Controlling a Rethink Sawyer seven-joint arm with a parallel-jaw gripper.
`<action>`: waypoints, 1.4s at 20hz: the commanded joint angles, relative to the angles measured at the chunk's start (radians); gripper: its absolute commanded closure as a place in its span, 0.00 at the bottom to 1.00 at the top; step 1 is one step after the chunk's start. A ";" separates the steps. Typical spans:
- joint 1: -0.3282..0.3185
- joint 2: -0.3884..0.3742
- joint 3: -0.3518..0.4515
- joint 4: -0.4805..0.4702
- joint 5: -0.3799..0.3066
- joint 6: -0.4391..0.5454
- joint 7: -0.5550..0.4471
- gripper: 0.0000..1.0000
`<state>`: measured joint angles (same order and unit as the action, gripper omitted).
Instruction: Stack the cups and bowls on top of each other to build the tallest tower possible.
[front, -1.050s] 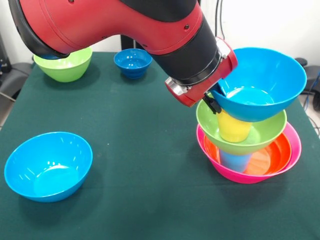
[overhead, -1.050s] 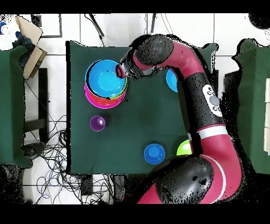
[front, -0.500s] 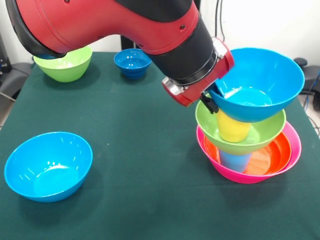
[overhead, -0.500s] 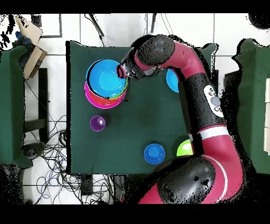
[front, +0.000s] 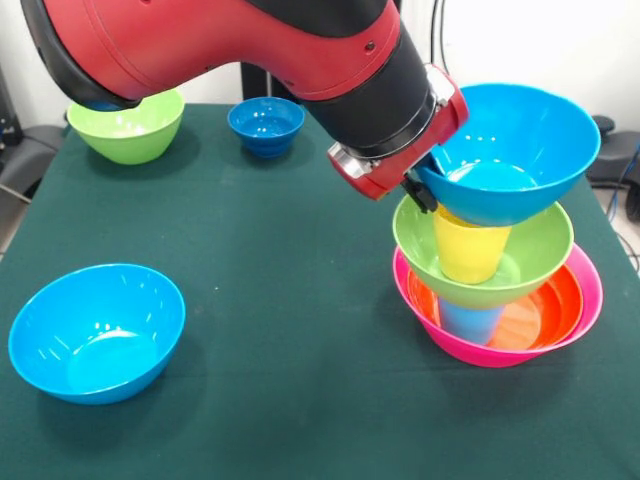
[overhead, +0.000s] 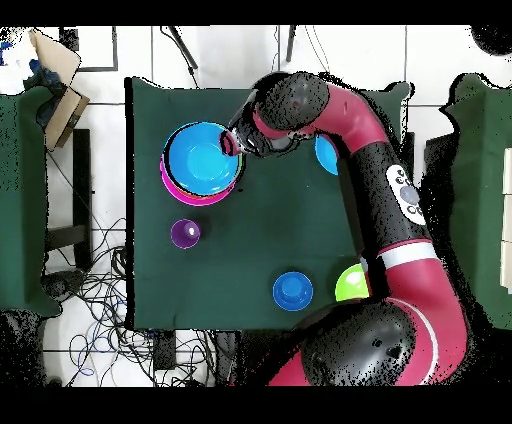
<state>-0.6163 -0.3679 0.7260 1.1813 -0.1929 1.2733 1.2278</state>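
A dark green cloth covers the table (front: 300, 300). On its right side stands the tower (front: 497, 290): a pink bowl (front: 590, 300) holds an orange bowl (front: 560, 300) with a light blue cup (front: 470, 322) in it, a lime green bowl (front: 530, 255) sits above, and a yellow cup (front: 468, 250) stands inside that. The gripper (front: 425, 190) pinches the near rim of a bright blue bowl (front: 515, 150), tilted over the yellow cup. Another bright blue bowl (front: 97, 330), a second green bowl (front: 127, 125) and a small dark-blue bowl (front: 265, 124) sit empty and well apart. A purple cup (overhead: 185, 233) stands alone near the tower.
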 joint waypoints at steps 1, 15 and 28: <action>-0.010 -0.041 -0.038 0.122 -0.011 -0.045 0.034 1.00; -0.034 -0.055 -0.045 0.199 -0.027 -0.108 0.025 1.00; -0.044 -0.045 -0.043 0.152 -0.040 -0.080 -0.010 1.00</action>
<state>-0.6675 -0.4310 0.7255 1.3439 -0.1946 1.2123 1.2278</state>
